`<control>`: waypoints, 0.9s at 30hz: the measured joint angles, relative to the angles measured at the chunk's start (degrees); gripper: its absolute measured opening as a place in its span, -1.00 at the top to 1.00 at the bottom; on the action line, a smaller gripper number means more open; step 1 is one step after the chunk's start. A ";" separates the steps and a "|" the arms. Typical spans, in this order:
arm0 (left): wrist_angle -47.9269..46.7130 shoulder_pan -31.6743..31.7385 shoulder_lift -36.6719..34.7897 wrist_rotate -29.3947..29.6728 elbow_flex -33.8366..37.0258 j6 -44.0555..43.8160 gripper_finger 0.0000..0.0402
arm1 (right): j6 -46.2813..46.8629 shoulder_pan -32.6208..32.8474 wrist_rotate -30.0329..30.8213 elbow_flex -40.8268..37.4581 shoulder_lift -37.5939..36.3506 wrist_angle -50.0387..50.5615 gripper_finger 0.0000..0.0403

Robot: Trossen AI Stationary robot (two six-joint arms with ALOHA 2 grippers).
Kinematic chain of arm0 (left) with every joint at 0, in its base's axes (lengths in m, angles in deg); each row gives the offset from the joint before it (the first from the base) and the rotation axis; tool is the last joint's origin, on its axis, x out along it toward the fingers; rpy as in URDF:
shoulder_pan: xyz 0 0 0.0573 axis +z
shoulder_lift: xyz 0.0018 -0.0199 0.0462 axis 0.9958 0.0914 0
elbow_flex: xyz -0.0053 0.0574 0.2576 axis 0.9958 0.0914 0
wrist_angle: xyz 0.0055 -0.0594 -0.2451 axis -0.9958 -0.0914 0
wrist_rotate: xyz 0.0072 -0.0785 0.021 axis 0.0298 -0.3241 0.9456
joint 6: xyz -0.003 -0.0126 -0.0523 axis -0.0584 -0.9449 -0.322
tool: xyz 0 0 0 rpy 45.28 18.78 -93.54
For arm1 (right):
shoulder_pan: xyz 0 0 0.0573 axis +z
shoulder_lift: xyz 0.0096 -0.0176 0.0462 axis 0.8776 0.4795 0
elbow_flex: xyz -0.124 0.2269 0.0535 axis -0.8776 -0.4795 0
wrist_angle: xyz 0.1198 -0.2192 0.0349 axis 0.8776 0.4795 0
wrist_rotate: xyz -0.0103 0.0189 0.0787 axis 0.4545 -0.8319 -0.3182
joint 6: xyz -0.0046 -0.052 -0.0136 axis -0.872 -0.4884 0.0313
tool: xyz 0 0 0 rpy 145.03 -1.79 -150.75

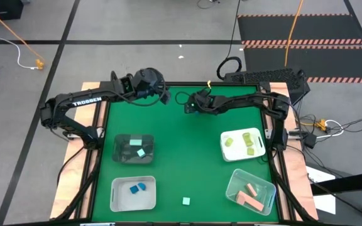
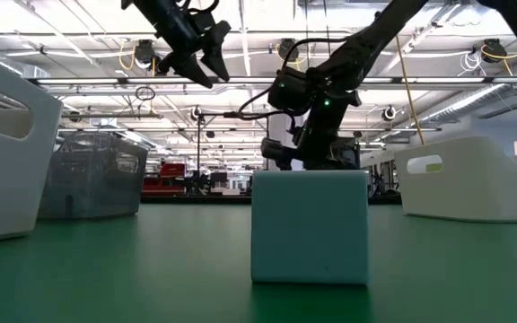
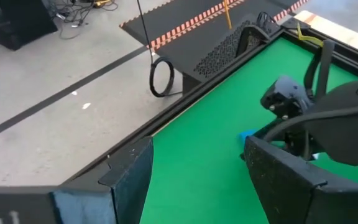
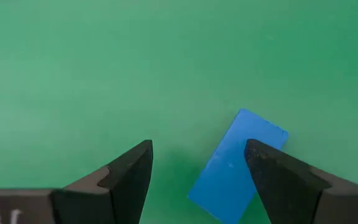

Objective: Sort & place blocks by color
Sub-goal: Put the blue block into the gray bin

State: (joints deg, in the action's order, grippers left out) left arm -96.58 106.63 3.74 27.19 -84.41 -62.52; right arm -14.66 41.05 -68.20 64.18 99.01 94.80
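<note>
My right gripper (image 4: 197, 171) hangs over the green tabletop (image 4: 104, 68), its jaws apart and holding nothing. A blue bar block (image 4: 238, 165) lies flat below, partly between the jaws and closer to one finger. My left gripper (image 3: 194, 180) waits raised beside it, jaws apart and empty. One pale mint cube (image 1: 186, 201) sits on the tabletop, well apart from both.
</note>
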 joint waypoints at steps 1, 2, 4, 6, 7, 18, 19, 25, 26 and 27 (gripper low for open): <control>-0.02 0.08 0.00 0.00 0.00 0.43 -0.25 | -0.39 0.16 0.12 0.03 -0.04 1.08 -0.26; -0.03 0.23 0.00 0.00 0.00 0.81 -0.25 | -1.04 0.35 0.20 0.04 -0.23 1.98 -0.26; -0.13 0.47 0.00 0.00 0.00 1.26 -0.25 | -2.09 0.61 -0.54 -0.07 -1.29 3.70 -0.26; -0.16 0.72 0.00 0.00 0.00 1.38 -0.25 | -2.08 0.97 -0.98 -0.36 -3.08 4.65 -0.25; -0.22 0.82 0.00 0.00 0.00 1.38 -0.25 | -1.46 1.20 -0.77 -0.37 -4.22 4.70 -0.23; -1.46 1.30 0.00 -1.01 0.00 1.13 -0.25 | 1.31 1.51 7.13 -0.26 -10.39 5.48 0.03; -1.57 1.30 0.00 -1.07 0.00 0.76 -0.25 | 1.39 1.56 7.12 -0.24 -9.76 4.89 0.04; -2.34 1.30 0.00 -1.09 0.00 0.40 -0.25 | -0.58 2.08 6.83 -0.24 -6.14 5.61 0.01; -2.40 1.30 0.00 -1.08 0.00 0.40 -0.25 | -0.97 2.06 6.60 -0.24 -5.72 5.71 -0.02; -2.61 1.30 0.00 -1.09 0.00 0.40 -0.25 | -0.96 2.04 5.79 -0.26 -5.38 6.11 -0.04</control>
State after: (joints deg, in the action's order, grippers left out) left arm -99.19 107.93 3.74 26.10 -84.41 -62.12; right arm -15.61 43.09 -62.41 63.92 93.63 100.91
